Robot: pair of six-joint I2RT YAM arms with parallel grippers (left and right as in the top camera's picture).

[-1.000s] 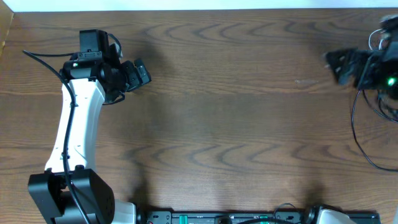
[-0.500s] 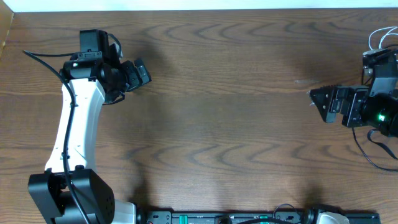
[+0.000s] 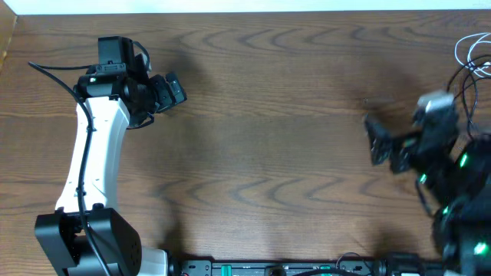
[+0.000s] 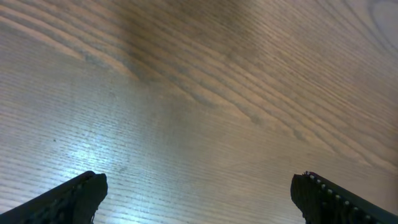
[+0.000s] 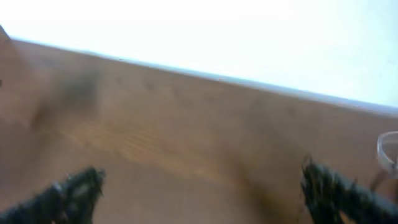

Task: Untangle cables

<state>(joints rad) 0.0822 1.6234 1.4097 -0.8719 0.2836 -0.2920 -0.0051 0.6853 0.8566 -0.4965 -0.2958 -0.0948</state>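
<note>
Right arm has swung back from the far right corner toward the near edge. Its gripper [image 3: 374,144] is blurry but spread wide and empty, same as the left gripper [image 3: 177,89]. The cables [image 3: 468,54] sit in the far right corner of the dark wood-grain table [image 3: 268,153], with a plain white wall [image 5: 249,31] behind.

White left arm [image 3: 93,157], black joints and wiring; black right arm [image 3: 447,178] (green lights)
</note>
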